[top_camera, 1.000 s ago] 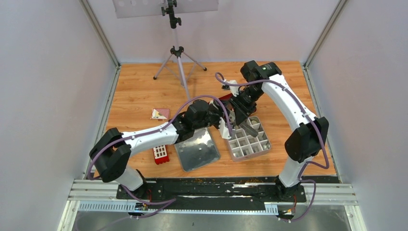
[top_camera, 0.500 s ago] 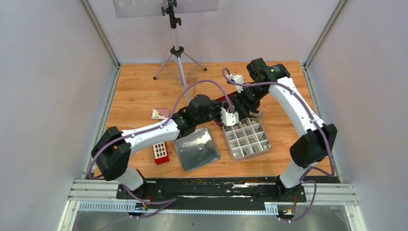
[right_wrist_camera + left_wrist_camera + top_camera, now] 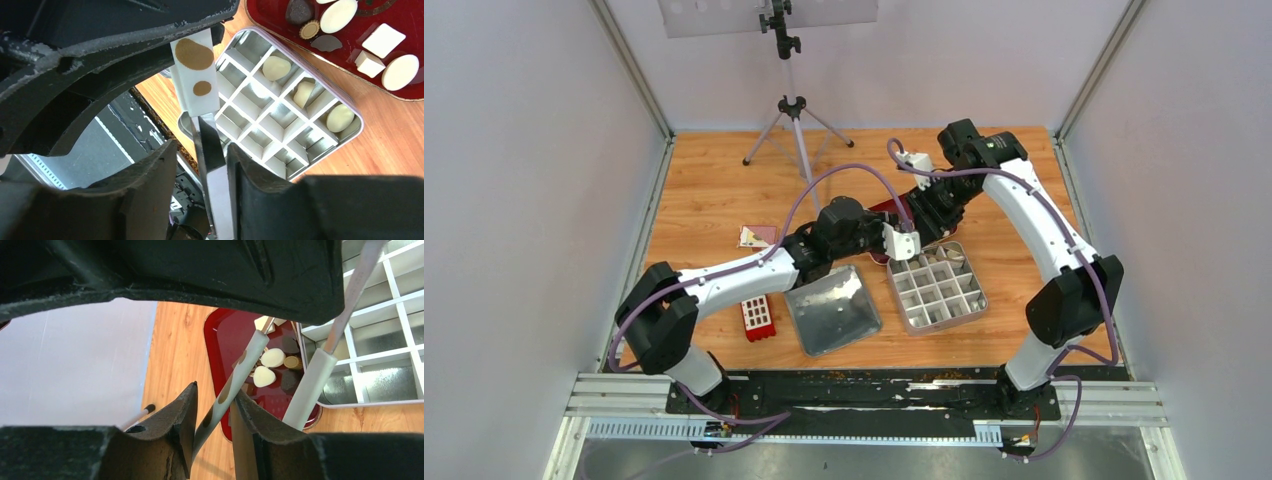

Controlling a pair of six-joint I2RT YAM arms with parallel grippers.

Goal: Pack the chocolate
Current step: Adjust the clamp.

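The left jaws are still closing on one brown-spotted leg of the tongs (image 3: 240, 362). Its far end points at the loose chocolate (image 3: 272, 357) on the red tray (image 3: 225, 340) just ahead of them. A pale bar (image 3: 315, 382) slants past the outside of their right-hand jaw, with the tin (image 3: 248, 50) lying to that side.

Between the right jaws runs a metal strip (image 3: 212, 170) ending in a spotted white pad (image 3: 196, 75). It touches one jaw and shows a dark gap at the other, so I cannot tell whether they grip it. Ahead of them three cream pieces (image 3: 303, 92) sit in separate compartments of the tin, with the tray beyond.

My worry is that both sets of jaws crowd together over the tray. Should both pull on one tool, it may twist loose or knock the tin. Pinched by one leg only, the tongs could not squeeze, and smooth rounded pieces may skid on the glossy tray.

It is hard to make out whether the strip, bar and spotted leg are one tool or two. The working tips are also unclear, and black housing (image 3: 200, 270) covers the tray's far part.
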